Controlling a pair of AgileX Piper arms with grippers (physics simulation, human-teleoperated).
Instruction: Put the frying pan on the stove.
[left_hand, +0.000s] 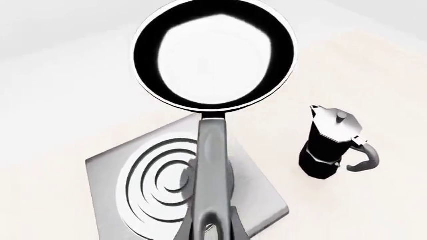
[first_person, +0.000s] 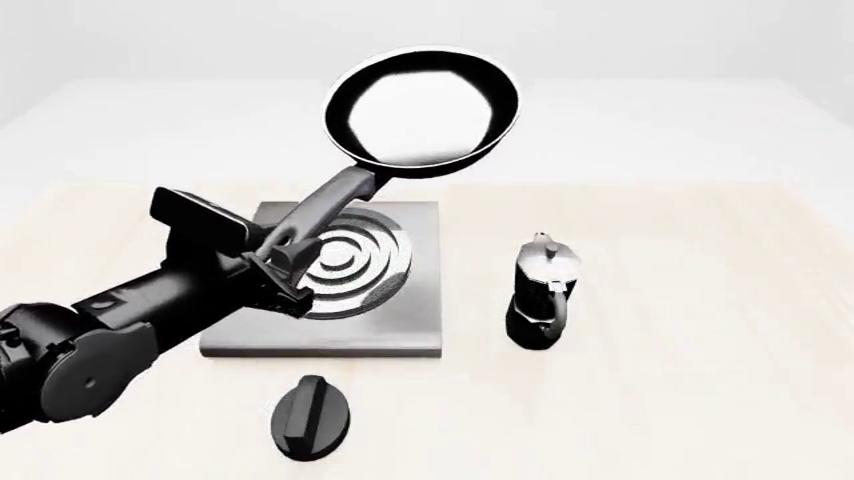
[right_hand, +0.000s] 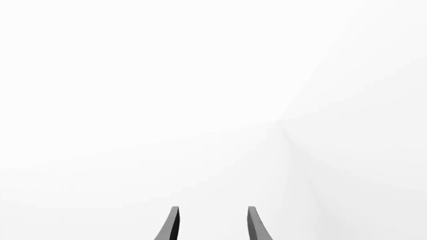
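Fingers of left gripper (first_person: 283, 262) clamped long dark handle; round black frying pan (first_person: 424, 110) hung above, beyond square grey stove (first_person: 334, 290). Best: draw back, level pan, lower onto rings. Right fingers (right_hand: 175, 225) apart, empty.

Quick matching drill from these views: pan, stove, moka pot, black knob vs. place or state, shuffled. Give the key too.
1. frying pan
2. stove
3. moka pot
4. knob

A. lies on the table, nearest the front camera
B. held by its handle in the left claw, lifted
C. stands to the stove's right
D. flat on the table, under the pan's handle

Pairs: 1-B, 2-D, 3-C, 4-A
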